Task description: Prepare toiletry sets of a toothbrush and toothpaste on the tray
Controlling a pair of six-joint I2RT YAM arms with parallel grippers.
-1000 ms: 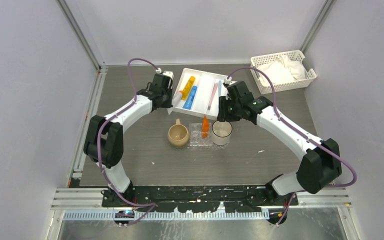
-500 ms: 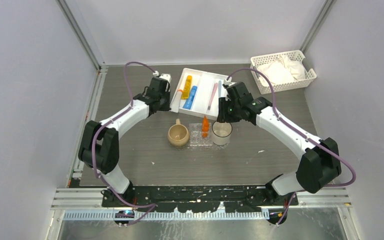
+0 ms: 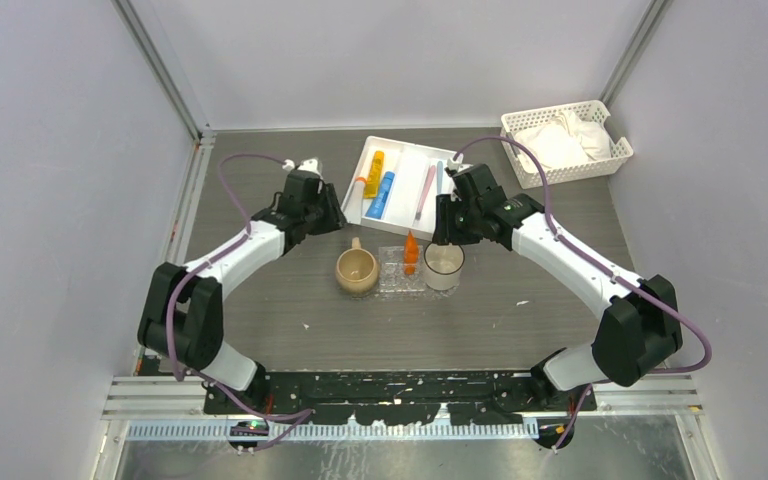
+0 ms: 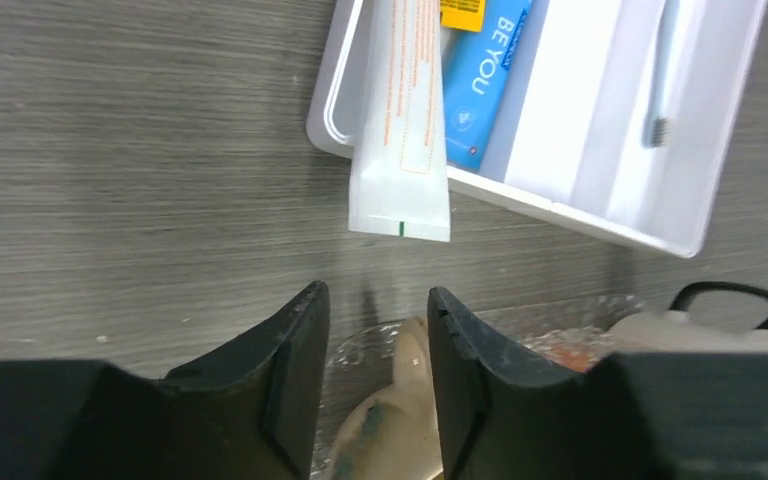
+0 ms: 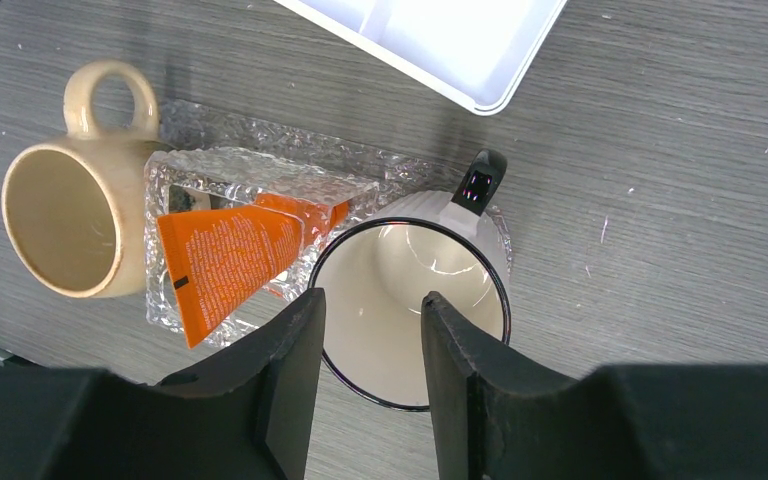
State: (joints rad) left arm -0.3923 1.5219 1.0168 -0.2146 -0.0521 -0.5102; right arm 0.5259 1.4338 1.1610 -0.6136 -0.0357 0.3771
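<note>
- The orange toothpaste tube [image 3: 411,253] lies on the clear tray [image 3: 392,272], between the beige mug [image 3: 356,270] and the white mug [image 3: 444,266]. No toothbrush is with it, so the set looks half made.
- The white tube [image 3: 360,186], yellow tube [image 3: 374,160], blue tube [image 3: 381,194] and pink toothbrush [image 3: 425,192] are all in the white compartment tray [image 3: 404,190].
- A second ago the left gripper [image 3: 330,213] was at the white tube with its jaws nearly together. It has since pulled back towards the near left and its jaws have parted with nothing between them.
- That probably means the white tube was let go or slipped out, so another pick is needed.
- The right gripper [image 3: 445,232] has barely moved. It hovers over the white mug, released and holding nothing.
- The left wrist view shows what the overhead view blurs: the white tube's [image 4: 400,130] flat crimped end juts past the compartment tray's rim, over the bare table [image 4: 140,150]. A pale toothbrush [image 4: 660,70] lies in the far compartment.
- The right wrist view shows the orange tube [image 5: 225,265] tilted against the clear tray's [image 5: 250,160] crinkled plastic, just beside the white mug's rim.
- Only the overhead view shows both arms and both trays together.
</note>
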